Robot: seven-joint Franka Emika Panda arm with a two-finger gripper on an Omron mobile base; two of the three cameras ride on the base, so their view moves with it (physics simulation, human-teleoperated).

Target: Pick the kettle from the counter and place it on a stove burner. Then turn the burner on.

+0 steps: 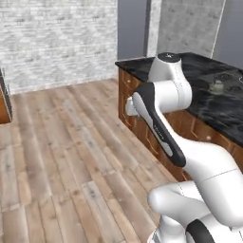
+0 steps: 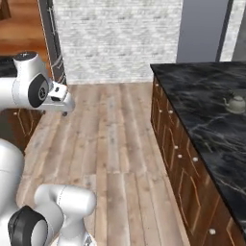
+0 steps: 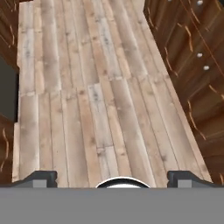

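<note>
Empty wide-open hand (image 3: 112, 177) faces plank floor, well apart from small grey-beige metal kettle (image 2: 236, 103) on black marble counter (image 2: 202, 120), approach not begun.

We see the kettle (image 2: 235, 103) standing upright on the bench (image 2: 202, 115), a small squat grey-beige vessel with a flared round base, a little lid knob and a thin dark arched handle. In the right base view its spout points toward the bench's floor-side edge, and it sits well in from that edge. The bench top is glossy black marble with pale veins over reddish-brown cabinets. In the left base view the kettle (image 1: 217, 86) stands just beside the dark cooktop (image 1: 228, 81); we can faintly make out its burners.
</note>
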